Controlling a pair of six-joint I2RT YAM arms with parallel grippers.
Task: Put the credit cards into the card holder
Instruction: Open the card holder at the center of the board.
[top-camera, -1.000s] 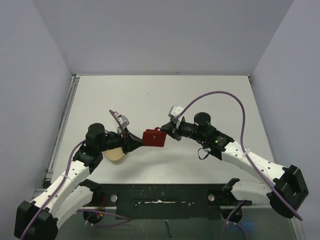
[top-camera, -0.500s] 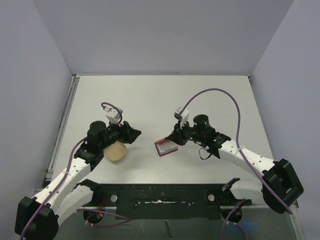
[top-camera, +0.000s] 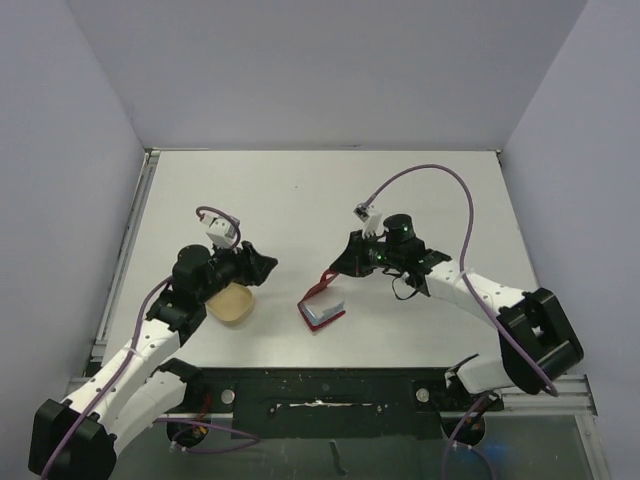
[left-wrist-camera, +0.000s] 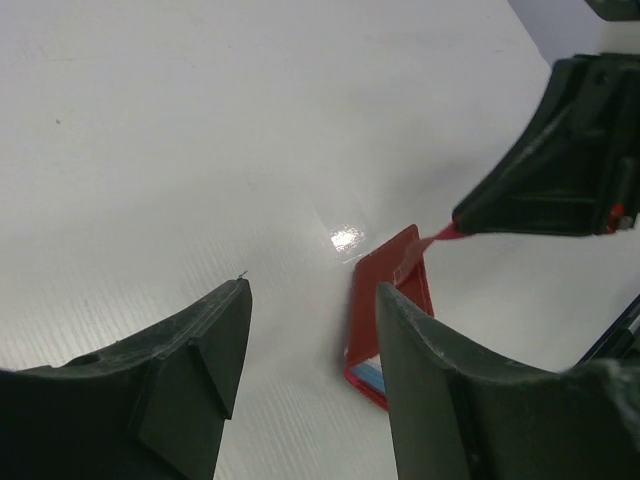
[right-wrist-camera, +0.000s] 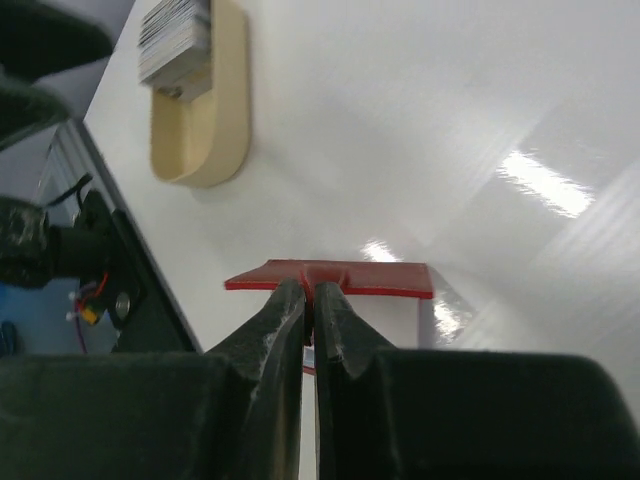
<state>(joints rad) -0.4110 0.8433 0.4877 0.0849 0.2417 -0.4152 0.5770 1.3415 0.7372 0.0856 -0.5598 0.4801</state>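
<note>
The red card holder (top-camera: 318, 300) rests open on the table with its flap raised. A block of clear plastic card (top-camera: 326, 311) sleeves lies in its lower half, and its edge (left-wrist-camera: 371, 376) shows in the left wrist view. My right gripper (right-wrist-camera: 310, 298) is shut on the small snap tab of the flap (right-wrist-camera: 330, 278) and holds it up. My left gripper (left-wrist-camera: 312, 295) hangs open to the left of the holder (left-wrist-camera: 390, 300), with nothing between its fingers. The credit cards (right-wrist-camera: 175, 40) lie stacked in the tan dish.
The tan oval dish (top-camera: 230, 305) sits under my left wrist, near the table's front left. The black base rail (top-camera: 320, 390) runs along the near edge. Walls close the table at the left, back and right.
My left gripper has opened, let go and drawn back to the left. My right gripper has carried the holder down to the table and lifted its flap open.
</note>
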